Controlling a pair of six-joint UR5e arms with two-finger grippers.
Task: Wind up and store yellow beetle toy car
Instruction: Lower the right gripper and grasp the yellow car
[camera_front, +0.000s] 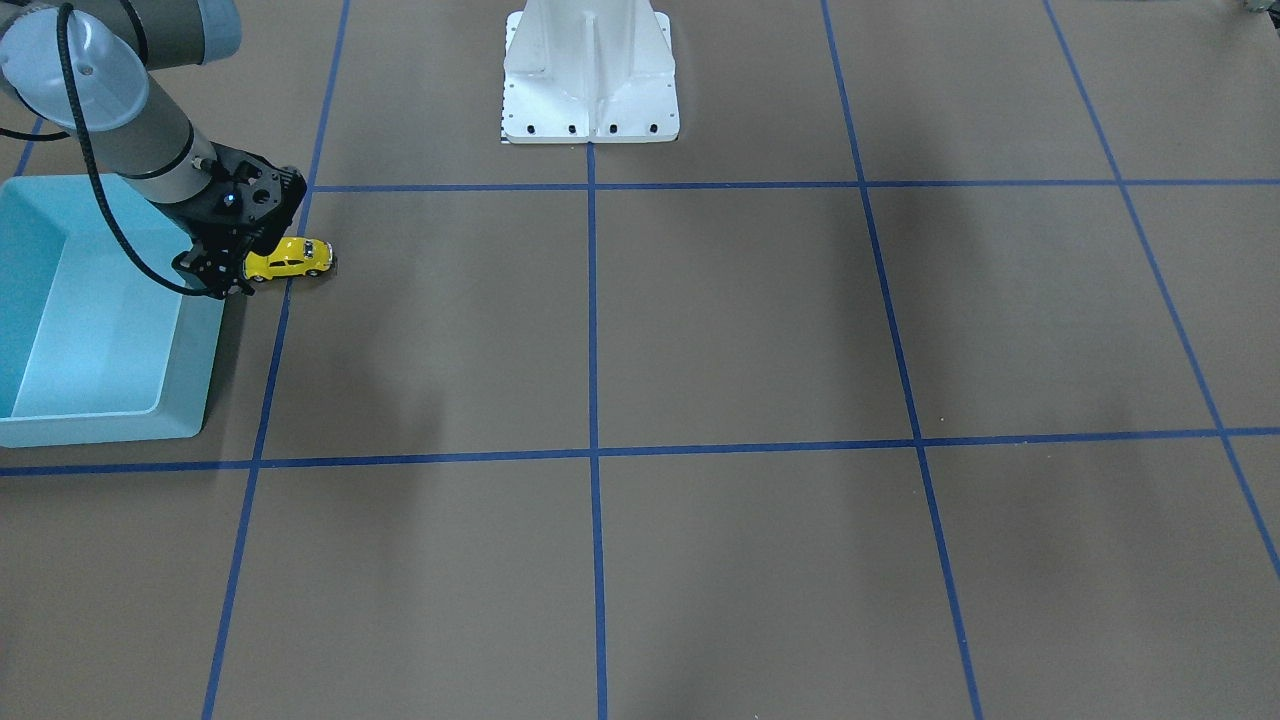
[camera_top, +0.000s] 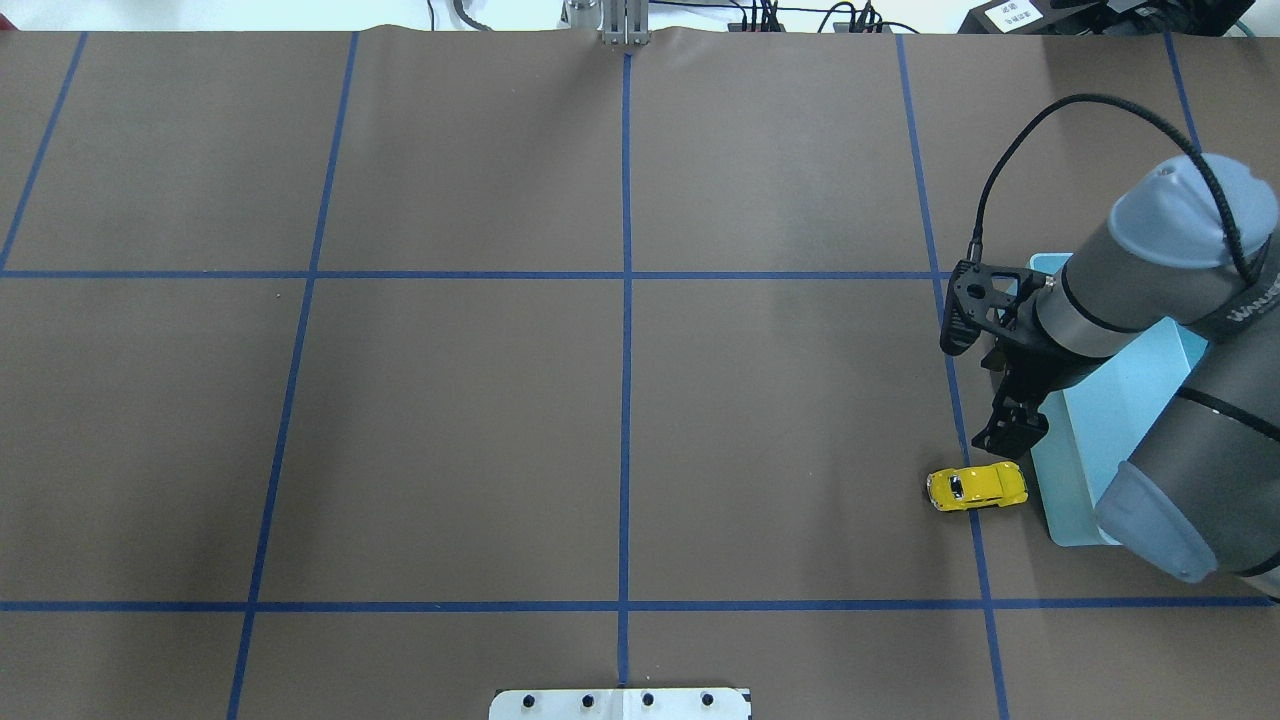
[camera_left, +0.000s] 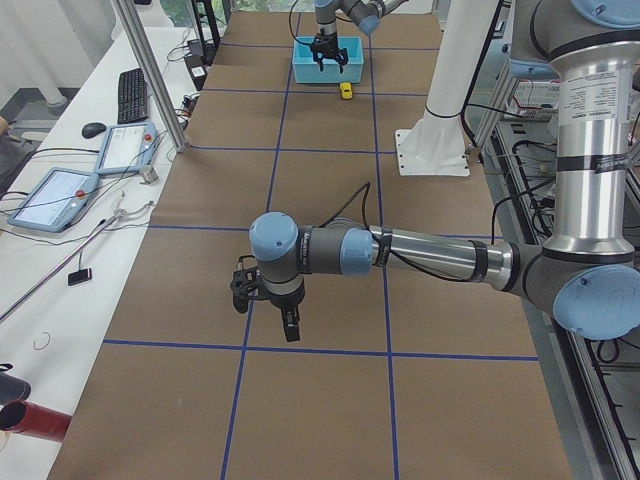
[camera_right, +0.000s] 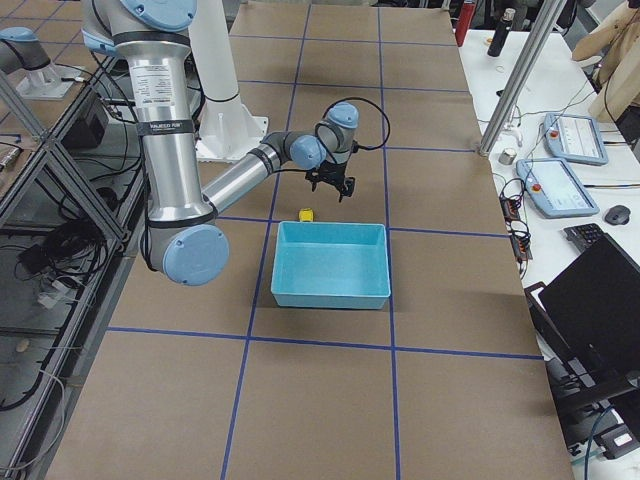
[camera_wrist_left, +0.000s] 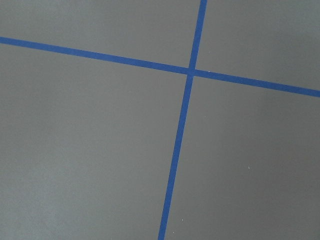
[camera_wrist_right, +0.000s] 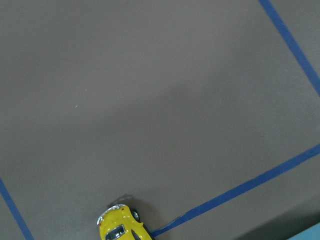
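Observation:
The yellow beetle toy car (camera_top: 977, 487) stands on its wheels on the brown table, just beside the light blue bin (camera_top: 1100, 430). It also shows in the front-facing view (camera_front: 288, 259), the right side view (camera_right: 307, 214) and at the bottom edge of the right wrist view (camera_wrist_right: 122, 227). My right gripper (camera_top: 1008, 432) hovers close to the car, by the bin's corner (camera_front: 215, 285). Its fingers stand apart and hold nothing. My left gripper (camera_left: 270, 312) shows only in the left side view, far from the car; it is open.
The bin (camera_right: 330, 226) is empty inside and partly hidden under my right arm in the overhead view. The white robot base (camera_front: 590, 75) stands at the table's near middle. Blue tape lines (camera_top: 625, 350) divide the table into squares.

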